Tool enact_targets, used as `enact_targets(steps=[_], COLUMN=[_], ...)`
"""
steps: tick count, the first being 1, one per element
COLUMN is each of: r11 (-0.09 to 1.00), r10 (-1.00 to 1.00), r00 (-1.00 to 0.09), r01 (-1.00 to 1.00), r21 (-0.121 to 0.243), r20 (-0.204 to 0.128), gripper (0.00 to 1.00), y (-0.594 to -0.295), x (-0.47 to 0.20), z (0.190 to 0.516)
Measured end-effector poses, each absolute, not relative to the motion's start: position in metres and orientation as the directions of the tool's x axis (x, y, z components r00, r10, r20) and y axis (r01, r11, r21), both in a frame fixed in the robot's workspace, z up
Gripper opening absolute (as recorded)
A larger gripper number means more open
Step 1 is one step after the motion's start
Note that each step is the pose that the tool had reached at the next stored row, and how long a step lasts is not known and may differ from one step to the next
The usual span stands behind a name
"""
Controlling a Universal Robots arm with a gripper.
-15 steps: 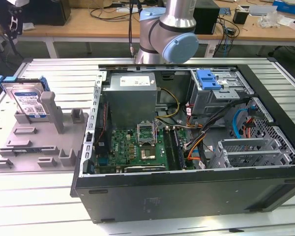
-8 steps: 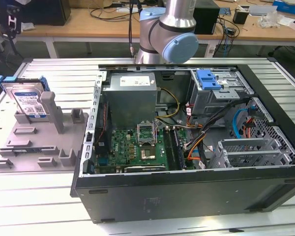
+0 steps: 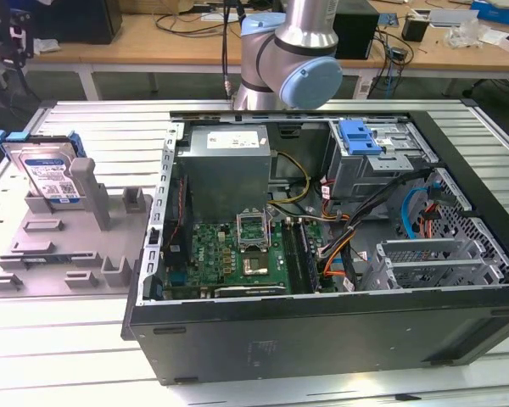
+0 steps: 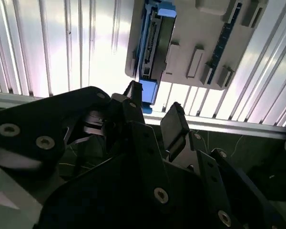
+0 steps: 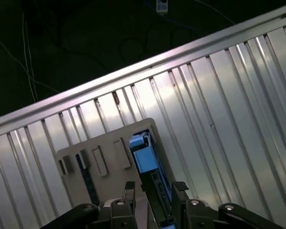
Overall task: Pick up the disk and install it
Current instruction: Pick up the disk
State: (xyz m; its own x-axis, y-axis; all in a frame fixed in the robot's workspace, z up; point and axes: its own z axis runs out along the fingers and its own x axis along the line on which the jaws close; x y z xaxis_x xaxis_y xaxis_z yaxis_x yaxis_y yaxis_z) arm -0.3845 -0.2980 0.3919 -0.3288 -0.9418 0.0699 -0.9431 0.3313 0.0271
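Disk [image 3: 49,174] pickup looked to be the step in hand. Nearest in both wrist views, the gripper [image 4: 152,112] hung empty, fingers apart, well clear of the disk. It stood on edge in the grey fixture [image 3: 68,246] at the exterior view's upper left. Grasping seemingly called for straddling its blue carrier.

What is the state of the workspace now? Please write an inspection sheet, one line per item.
Surface: ribbed metal table, carrying a grey fixture and an open computer case.
Job's things: the disk leans in the grey fixture, at the exterior view's left; not yet installed.
Clutter: nothing seen.
Grippers: gripper open, holding nothing, pointed at the disk and apart from it.
Cables: coloured wires inside the case.
Surroundings: wooden benches behind, with boxes and cables on them.
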Motion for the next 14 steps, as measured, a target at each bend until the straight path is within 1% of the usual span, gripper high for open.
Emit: enact_targets(steps=[4,7,14], r11=[0.234,0.184,0.165], r10=[-0.970,-0.981,-0.984], r00=[-0.231,-0.182,-0.162], r01=[-0.972,-0.983,-0.986], r21=[0.027,0.027,0.027], r20=[0.070,0.070,0.070], gripper=[0.44,0.44,0.44], y=[-0.2980,-0.2980,-0.2979], x=[-0.3845,-0.3845,-0.3859], z=[0.3910,0.3905,0.3903])
